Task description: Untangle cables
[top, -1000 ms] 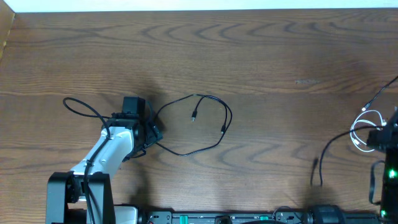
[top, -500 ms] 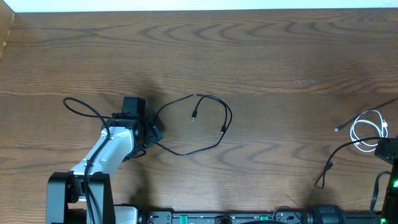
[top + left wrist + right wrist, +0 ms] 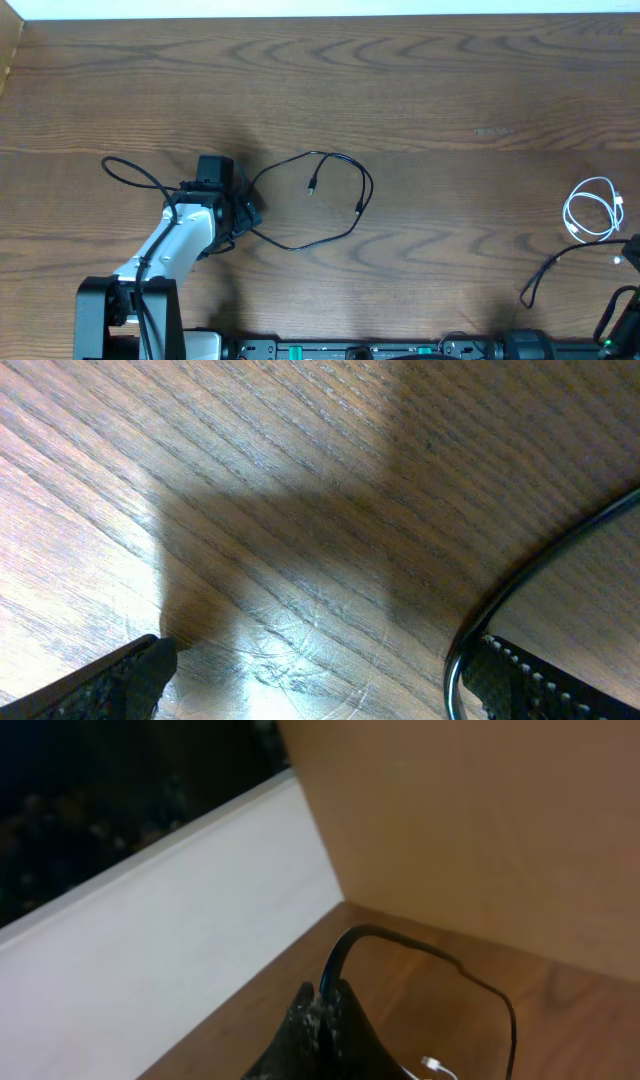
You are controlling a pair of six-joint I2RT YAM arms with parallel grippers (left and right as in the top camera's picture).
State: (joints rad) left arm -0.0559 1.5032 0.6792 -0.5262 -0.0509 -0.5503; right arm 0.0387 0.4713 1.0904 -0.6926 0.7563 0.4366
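A long black cable (image 3: 345, 205) lies in a loose loop at centre-left, both plug ends inside the loop. My left gripper (image 3: 243, 212) is open at that loop's left end; in the left wrist view (image 3: 320, 695) the cable (image 3: 480, 625) curves right beside the right finger, not gripped. A short white cable (image 3: 590, 212) lies coiled at the far right. My right gripper (image 3: 632, 252), at the frame's right edge, is shut on a second black cable (image 3: 545, 277). The right wrist view shows the jaws (image 3: 325, 1010) pinching this cable (image 3: 400, 940), a white plug (image 3: 432, 1065) beneath.
A thicker black wire (image 3: 128, 172) loops out from the left arm (image 3: 175, 245) onto the table (image 3: 400, 90). A light wooden wall (image 3: 480, 830) and a white edge (image 3: 180, 930) rise past the right gripper. Equipment (image 3: 380, 350) lines the front edge.
My right gripper has moved toward the front right corner, dragging the black cable with it away from the white cable, which now lies alone. The left arm has not moved.
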